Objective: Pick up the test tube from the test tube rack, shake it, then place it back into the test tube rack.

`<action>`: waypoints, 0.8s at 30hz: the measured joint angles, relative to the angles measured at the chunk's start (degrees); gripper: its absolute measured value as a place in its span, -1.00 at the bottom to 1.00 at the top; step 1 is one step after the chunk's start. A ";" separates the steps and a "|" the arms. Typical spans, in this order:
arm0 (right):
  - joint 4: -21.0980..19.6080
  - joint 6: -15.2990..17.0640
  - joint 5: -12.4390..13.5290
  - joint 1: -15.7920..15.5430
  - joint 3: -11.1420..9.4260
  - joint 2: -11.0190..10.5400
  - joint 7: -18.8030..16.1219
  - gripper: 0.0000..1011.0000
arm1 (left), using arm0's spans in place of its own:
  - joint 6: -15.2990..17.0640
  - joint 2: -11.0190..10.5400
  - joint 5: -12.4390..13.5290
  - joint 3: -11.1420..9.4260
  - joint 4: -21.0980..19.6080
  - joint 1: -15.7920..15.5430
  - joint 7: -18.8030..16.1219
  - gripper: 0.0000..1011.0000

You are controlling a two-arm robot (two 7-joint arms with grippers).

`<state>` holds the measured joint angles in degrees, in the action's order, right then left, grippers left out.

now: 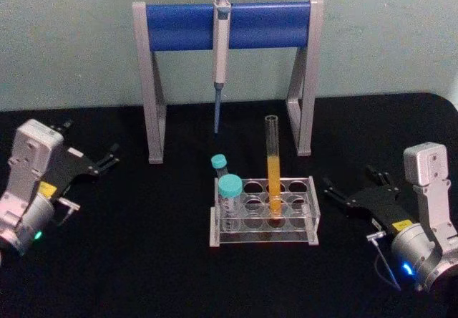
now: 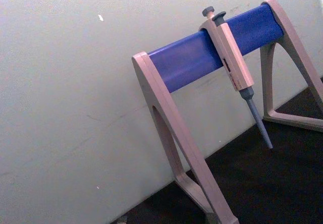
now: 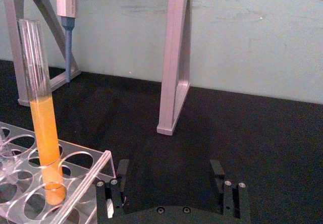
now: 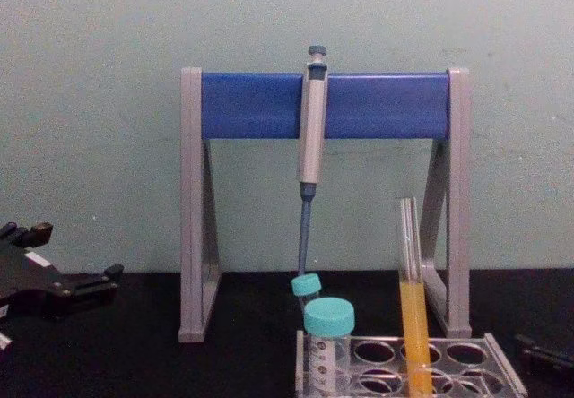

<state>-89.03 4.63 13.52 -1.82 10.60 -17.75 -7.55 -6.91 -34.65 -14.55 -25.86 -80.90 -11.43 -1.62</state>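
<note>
Standing upright in its rack (image 1: 309, 189), the test tube (image 1: 273, 162) lies just left of your nearer right gripper (image 1: 352, 190), whose fingers are spread apart and empty.

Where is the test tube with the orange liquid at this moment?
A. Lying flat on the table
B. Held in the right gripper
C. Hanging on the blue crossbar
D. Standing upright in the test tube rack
D: the test tube stands upright in a hole of the test tube rack, apart from the right gripper.
</note>
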 joint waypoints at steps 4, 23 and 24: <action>-0.03 -0.03 0.03 -0.02 0.02 -0.03 -0.01 0.98 | 0.00 0.00 0.00 0.00 0.00 0.00 0.00 0.98; -0.10 -0.11 0.16 -0.03 0.08 -0.11 0.00 0.98 | 0.00 0.00 0.00 0.00 0.00 0.00 0.00 0.98; -0.10 -0.11 0.16 -0.03 0.08 -0.11 -0.01 0.98 | 0.00 0.00 0.00 0.00 0.00 0.00 0.00 0.98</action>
<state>-89.13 4.52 13.68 -1.84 10.68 -17.86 -7.56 -6.91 -34.64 -14.55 -25.86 -80.90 -11.43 -1.62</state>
